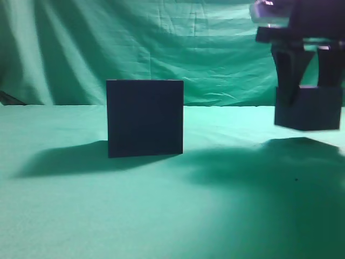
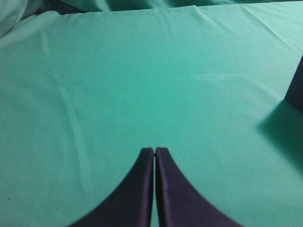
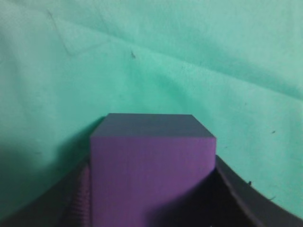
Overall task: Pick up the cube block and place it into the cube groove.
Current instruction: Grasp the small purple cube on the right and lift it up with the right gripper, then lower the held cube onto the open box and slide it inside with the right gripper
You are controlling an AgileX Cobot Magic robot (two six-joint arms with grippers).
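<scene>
The small dark navy-purple cube block (image 1: pixel 308 109) was clamped between the two dark fingers of the right gripper (image 1: pixel 307 81) and hung clear of the green cloth-covered table (image 1: pixel 161 216), with its shadow lying on the cloth beneath it. In the exterior view it sat at the right edge, slightly tilted, with the fingers reaching down over its upper part. In the right wrist view the block (image 3: pixel 152 175) showed a lighter purple face toward the camera, and the right gripper (image 3: pixel 152 189) flanked it on both sides, jaws pressed against it.

The large, nearly black cube-shaped box serving as the cube groove (image 1: pixel 145 117) stood upright on the table, left of centre in the exterior view and well apart from the lifted block. Its top hollow could not be seen from this low angle. A dark edge of it (image 2: pixel 297 87) appeared at the right border of the left wrist view.

The left gripper (image 2: pixel 155 152) was clenched with nothing between its fingers, the tips touching, above bare green cloth.

A wrinkled green backdrop (image 1: pixel 161 43) hung behind the table.
</scene>
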